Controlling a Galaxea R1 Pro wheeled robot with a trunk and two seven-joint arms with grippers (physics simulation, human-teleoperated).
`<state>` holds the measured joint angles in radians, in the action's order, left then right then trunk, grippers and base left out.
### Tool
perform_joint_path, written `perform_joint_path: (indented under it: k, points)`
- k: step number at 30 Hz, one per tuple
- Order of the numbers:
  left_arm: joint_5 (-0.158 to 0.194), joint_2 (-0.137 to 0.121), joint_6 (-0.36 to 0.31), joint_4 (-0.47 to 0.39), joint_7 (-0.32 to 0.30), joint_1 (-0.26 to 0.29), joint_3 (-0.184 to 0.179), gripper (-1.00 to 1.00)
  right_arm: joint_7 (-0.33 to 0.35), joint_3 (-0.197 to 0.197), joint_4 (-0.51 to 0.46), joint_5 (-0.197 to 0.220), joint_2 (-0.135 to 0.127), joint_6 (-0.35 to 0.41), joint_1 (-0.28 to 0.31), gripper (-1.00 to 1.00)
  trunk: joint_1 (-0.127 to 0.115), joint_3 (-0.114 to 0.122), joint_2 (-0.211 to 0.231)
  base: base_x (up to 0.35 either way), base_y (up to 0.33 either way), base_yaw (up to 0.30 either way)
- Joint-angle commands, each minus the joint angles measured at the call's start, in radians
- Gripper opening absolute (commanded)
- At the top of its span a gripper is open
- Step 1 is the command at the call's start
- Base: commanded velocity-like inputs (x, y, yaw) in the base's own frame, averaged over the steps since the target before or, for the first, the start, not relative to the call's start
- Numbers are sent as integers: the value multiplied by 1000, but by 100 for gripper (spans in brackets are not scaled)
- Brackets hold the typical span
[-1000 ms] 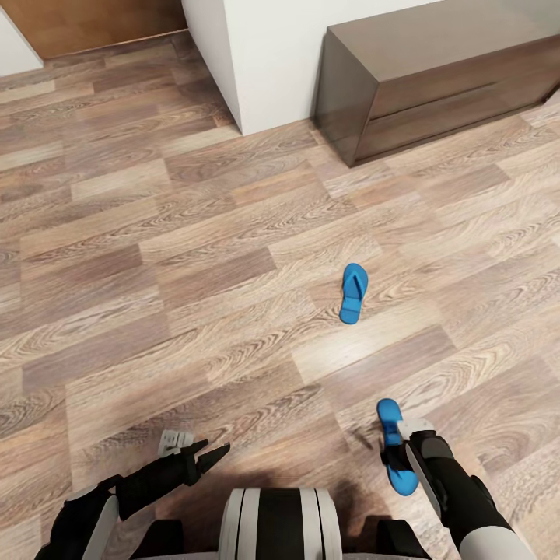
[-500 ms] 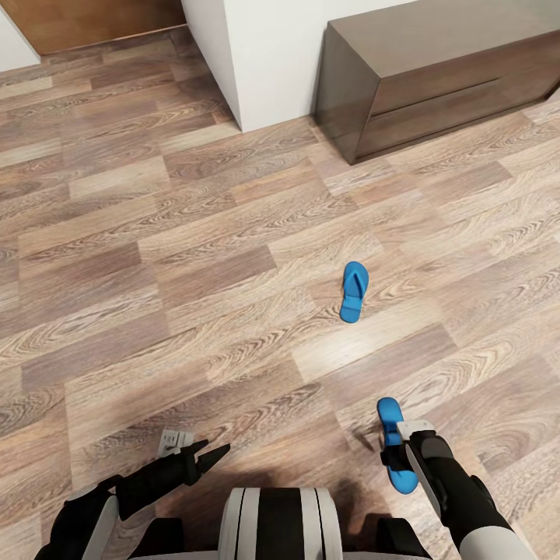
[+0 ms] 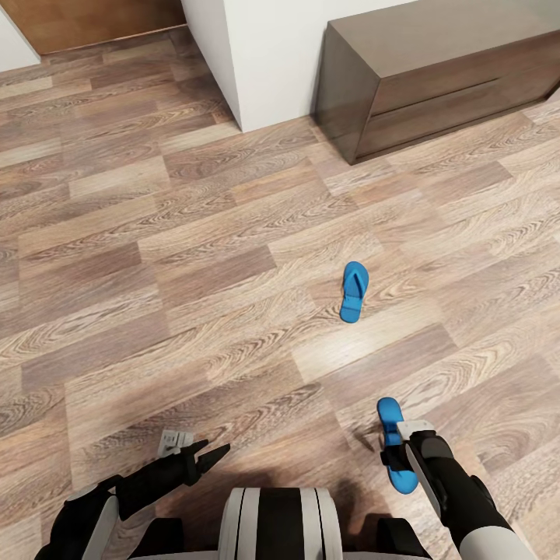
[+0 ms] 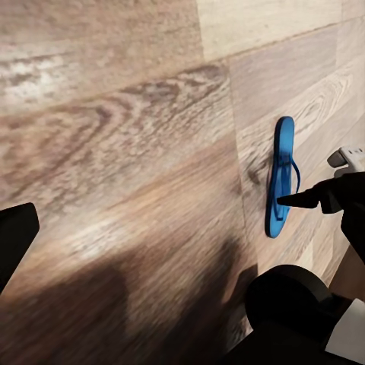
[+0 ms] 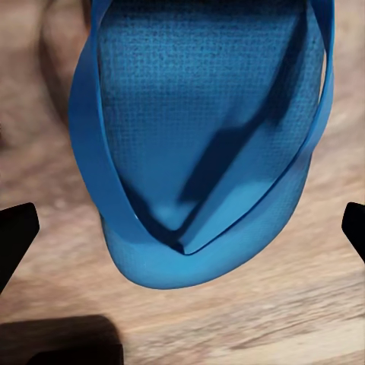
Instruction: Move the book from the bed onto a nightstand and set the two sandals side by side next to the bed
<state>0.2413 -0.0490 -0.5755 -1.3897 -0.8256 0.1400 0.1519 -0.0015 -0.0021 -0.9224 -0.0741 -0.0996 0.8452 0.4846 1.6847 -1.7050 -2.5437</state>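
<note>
- One sandal (image 3: 353, 292) lies flat on the floor (image 3: 155, 257), out in the open.
- The other sandal (image 3: 397, 447) lies nearer the robot and a bit to the right, well apart from the first.
- The right gripper (image 3: 398, 449) is right over that near sandal.
- A nightstand (image 3: 435, 74) stands far behind, against the wall (image 3: 272, 54).

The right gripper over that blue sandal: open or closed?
Open. In the right wrist view its two dark fingertips sit far apart on either side of the near sandal, neither touching it.
</note>
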Motion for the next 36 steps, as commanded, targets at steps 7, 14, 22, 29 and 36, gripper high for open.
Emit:
perform_joint_path:
  k: [7,14,22,29,36]
  points:
    - [6,0,-7,0,-1,1,1,100,3,0,-1,-7,0,5,0,100,0,0,0,2,0,0]
    - [6,0,-7,0,-1,0,1,100,3,1,-1,-7,1,5,0,100,0,0,0,135,0,0]
    - [6,0,-7,0,-1,1,1,100,3,1,-1,-7,0,5,0,100,0,0,0,21,0,0]
    - [6,0,-7,0,-1,1,0,100,3,1,-1,-7,0,5,0,100,0,0,0,70,-18,0]
    - [6,0,-7,0,-1,1,0,100,3,1,-1,-7,0,5,0,100,0,0,0,18,-7,0]
